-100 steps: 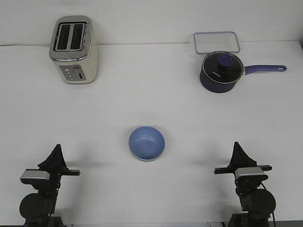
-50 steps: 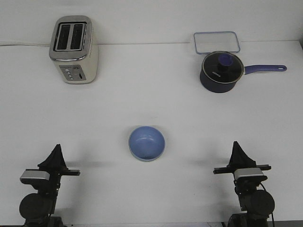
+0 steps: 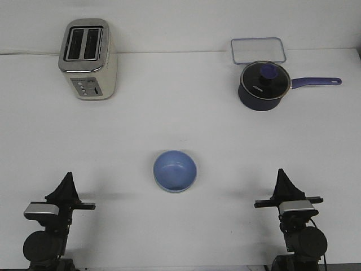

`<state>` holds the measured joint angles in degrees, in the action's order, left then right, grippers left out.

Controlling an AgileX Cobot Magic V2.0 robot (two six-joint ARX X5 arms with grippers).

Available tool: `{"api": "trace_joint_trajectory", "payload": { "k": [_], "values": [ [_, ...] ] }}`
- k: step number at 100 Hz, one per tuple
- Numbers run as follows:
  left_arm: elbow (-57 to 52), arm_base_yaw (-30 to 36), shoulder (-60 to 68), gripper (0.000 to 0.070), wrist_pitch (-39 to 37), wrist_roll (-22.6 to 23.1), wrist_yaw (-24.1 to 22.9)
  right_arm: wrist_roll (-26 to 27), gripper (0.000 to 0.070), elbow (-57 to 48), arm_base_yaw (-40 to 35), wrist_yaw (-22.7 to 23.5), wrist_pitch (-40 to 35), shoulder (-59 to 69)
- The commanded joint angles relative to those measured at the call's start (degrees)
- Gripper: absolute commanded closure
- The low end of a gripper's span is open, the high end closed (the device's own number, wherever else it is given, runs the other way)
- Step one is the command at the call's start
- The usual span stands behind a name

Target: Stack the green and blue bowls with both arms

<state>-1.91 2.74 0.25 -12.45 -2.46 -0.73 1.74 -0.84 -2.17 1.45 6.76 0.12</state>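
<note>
A plain white, matte tabletop (image 3: 180, 118) fills the front view, and its far edge is met by an equally pale wall. At far left an upright two-slot toaster (image 3: 87, 59) is seen, with a brushed metal top, a cream body and a column of small buttons on its near face. At far right a shallow rectangular clear container (image 3: 256, 49) with rounded corners is set just behind a dark navy saucepan (image 3: 264, 86), which is round, glossy and closed with a glass lid carrying a blue knob; its purple handle points right. The blue bowl (image 3: 175, 170) is found near the middle of the tabletop, slightly toward the near side: small, round, matte, light periwinkle, mouth upward. A pale rim is visible under its near edge, but it cannot be told whether this belongs to a second bowl nested below. The left tool (image 3: 67, 180) is placed at near left and the right tool (image 3: 282, 178) at near right, each a black pointed shape above a silver-grey block. The fingers of each are seen together as a single point with nothing held, though a narrow gap cannot be ruled out from this angle. The bowl lies between the two tools, well apart from both and slightly farther back.
</note>
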Motion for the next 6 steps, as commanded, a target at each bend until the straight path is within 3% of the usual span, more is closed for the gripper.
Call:
{"api": "trace_joint_trajectory", "payload": {
  "k": [1, 6],
  "values": [
    [1.1, -0.1, -0.1, 0.0688, -0.7, 0.3, -0.2, 0.3, 0.0700, 0.1, 0.0, 0.0, 0.7, -0.1],
    [1.1, -0.1, -0.1, 0.0688, -0.7, 0.3, -0.2, 0.3, 0.0700, 0.1, 0.0, 0.0, 0.7, -0.1]
  ]
}}
